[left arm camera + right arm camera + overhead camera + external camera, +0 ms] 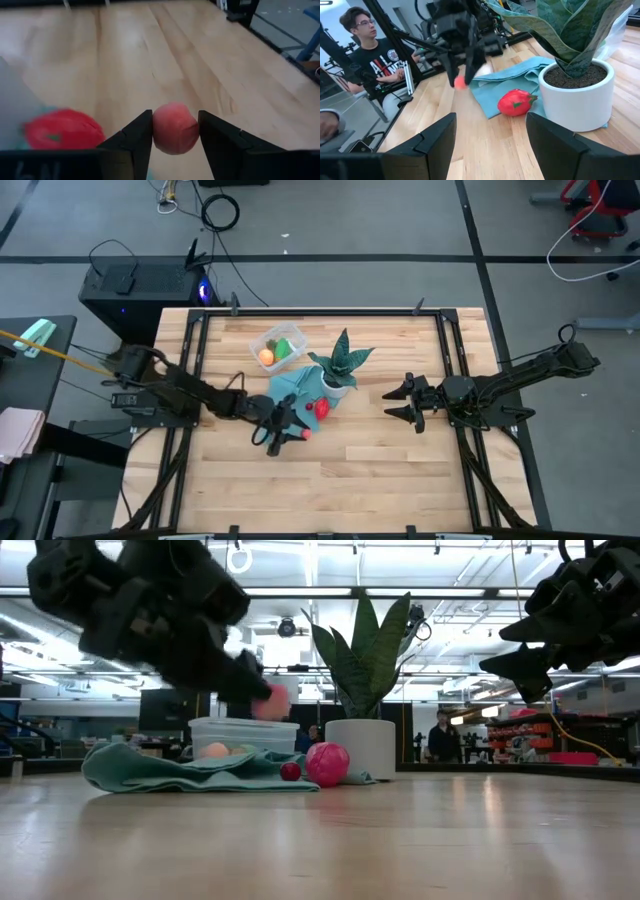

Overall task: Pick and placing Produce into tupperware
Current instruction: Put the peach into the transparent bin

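Between the left gripper's [175, 131] jaws: 1 small pinkish-red produce piece [174, 128], round, matte, clamped on both sides; right gripper [490, 137] jaws spread wide, holding nothing.

A light wooden worktop [380, 470] of long planks sits inside a black metal frame [455, 345]. Towards its far middle stands a spiky green plant [342, 358] in a round white pot [580, 102] filled with dark soil, upright. A teal cloth [293, 388] lies crumpled on the worktop just left of the pot, one edge reaching under the pot's side. Off the far left corner, on the grey floor, stands a black computer case [135, 288] with a blue light, with a coil of black cable [220, 212] farther off. A person [379, 60] in a dark printed T-shirt and glasses sits beyond the worktop's left side.
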Robot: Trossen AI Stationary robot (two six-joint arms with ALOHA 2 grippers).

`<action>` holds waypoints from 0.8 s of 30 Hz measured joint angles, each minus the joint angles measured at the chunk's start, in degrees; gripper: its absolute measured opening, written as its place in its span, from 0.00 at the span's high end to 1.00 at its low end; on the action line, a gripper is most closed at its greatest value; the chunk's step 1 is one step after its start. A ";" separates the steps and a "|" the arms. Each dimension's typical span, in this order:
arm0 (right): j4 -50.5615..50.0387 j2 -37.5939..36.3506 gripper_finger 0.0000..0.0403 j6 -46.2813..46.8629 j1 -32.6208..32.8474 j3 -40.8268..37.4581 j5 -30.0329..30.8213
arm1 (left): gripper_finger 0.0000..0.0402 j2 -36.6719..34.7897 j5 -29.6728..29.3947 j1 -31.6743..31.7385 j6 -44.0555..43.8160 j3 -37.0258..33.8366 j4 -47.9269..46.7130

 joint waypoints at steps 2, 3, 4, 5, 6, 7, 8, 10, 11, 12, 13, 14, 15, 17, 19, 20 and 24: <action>0.01 0.00 0.39 -0.02 -0.01 0.00 0.00 | 0.59 -2.91 0.02 1.00 1.40 0.04 -2.58; 0.00 0.00 0.39 -0.01 0.00 0.00 0.01 | 0.59 -4.31 -0.01 1.55 2.20 0.03 -4.26; 0.01 0.00 0.39 0.00 0.01 0.00 0.02 | 0.59 -5.67 -0.03 2.27 2.77 0.02 -5.78; -0.01 0.00 0.39 -0.02 -0.01 0.00 0.00 | 0.59 -6.95 -0.03 3.04 3.37 0.02 -7.36; -0.01 0.02 0.39 -0.01 0.01 0.00 0.02 | 0.59 -8.11 -0.01 3.96 4.08 0.02 -8.94; -0.01 0.02 0.39 -0.01 0.01 0.00 0.01 | 0.59 -9.25 0.00 4.97 4.44 0.02 -10.68; -0.01 0.02 0.39 -0.01 0.01 0.00 0.01 | 0.59 -10.26 -0.02 6.11 4.68 0.02 -12.37; -0.01 0.01 0.39 0.00 0.00 0.00 0.01 | 0.59 -12.09 -0.06 8.56 4.78 0.00 -14.91; -0.01 0.01 0.39 0.00 -0.01 0.00 0.00 | 0.59 -12.84 -0.07 9.81 5.00 0.00 -16.35; -0.01 0.02 0.39 0.00 -0.01 0.00 0.02 | 0.59 -13.70 -0.05 10.90 5.55 0.00 -18.09; -0.01 0.01 0.39 -0.02 0.01 0.00 0.00 | 0.59 -14.55 0.06 11.97 6.04 -0.02 -19.35; -0.01 0.02 0.39 -0.02 -0.01 0.00 0.02 | 0.59 -15.33 0.14 13.01 6.68 -0.02 -20.26; -0.01 0.00 0.39 -0.02 0.01 0.00 0.02 | 0.60 -16.06 0.21 13.99 7.08 -0.02 -21.19; -0.01 0.00 0.39 -0.02 0.01 0.00 0.00 | 0.60 -17.06 0.28 15.90 7.30 -0.02 -22.36; -0.01 0.02 0.39 -0.02 0.01 0.00 0.02 | 0.60 -17.92 0.30 17.70 7.50 -0.02 -23.24; -0.01 0.01 0.39 -0.02 0.00 0.00 0.01 | 0.59 -18.18 0.30 18.50 8.01 -0.02 -23.44; -0.01 0.00 0.39 -0.02 0.00 0.00 0.00 | 0.59 -18.90 0.30 21.39 10.14 -0.04 -24.16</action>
